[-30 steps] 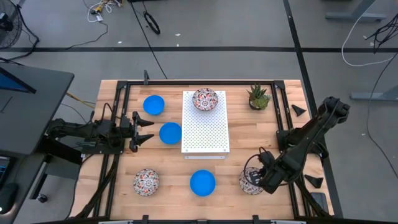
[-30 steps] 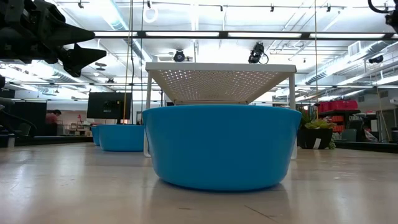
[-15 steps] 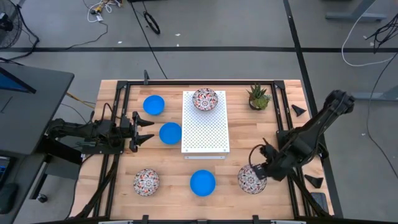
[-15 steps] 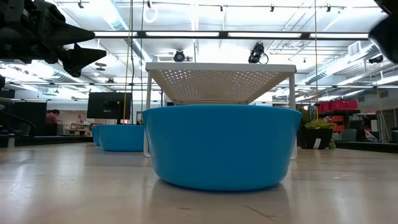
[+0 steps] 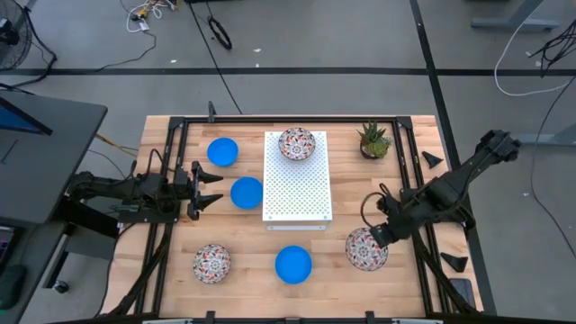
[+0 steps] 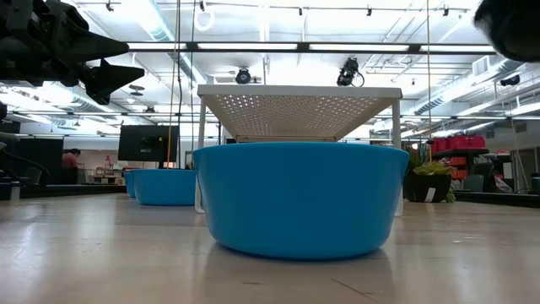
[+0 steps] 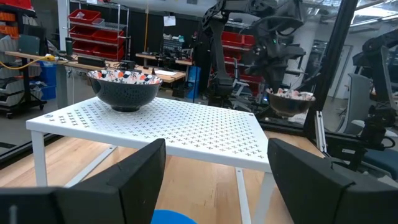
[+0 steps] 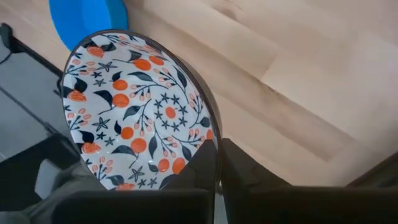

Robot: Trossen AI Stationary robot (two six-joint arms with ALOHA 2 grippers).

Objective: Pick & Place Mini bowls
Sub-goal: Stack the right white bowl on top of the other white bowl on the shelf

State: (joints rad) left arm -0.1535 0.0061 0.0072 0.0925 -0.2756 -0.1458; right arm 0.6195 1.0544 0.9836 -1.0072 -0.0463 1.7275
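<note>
Carrying: right gripper (image 5: 379, 232) pinches the rim of a floral bowl (image 5: 366, 248), one finger inside and one outside in the right wrist view (image 8: 140, 121); the left wrist view shows the bowl clear of the table.
Placed so far: one floral bowl (image 5: 297, 143) sits on the white board (image 5: 297, 193), at its far end.
Left on the table: floral bowl (image 5: 211, 263) at the near left; blue bowls at the near centre (image 5: 293, 264), just left of the board (image 5: 246, 193), and at the far left (image 5: 222, 151).
Progress, judged: early; one bowl set, one in hand, four untouched.
Left gripper (image 5: 209, 188): fingers spread, holding nothing, hovering near the blue bowl beside the board.
Bystander: potted plant (image 5: 373, 140), right of the board's far end.
Obstruction, judged: the board's raised edge lies between the carried bowl and the board's top; the board's near half looks free.
</note>
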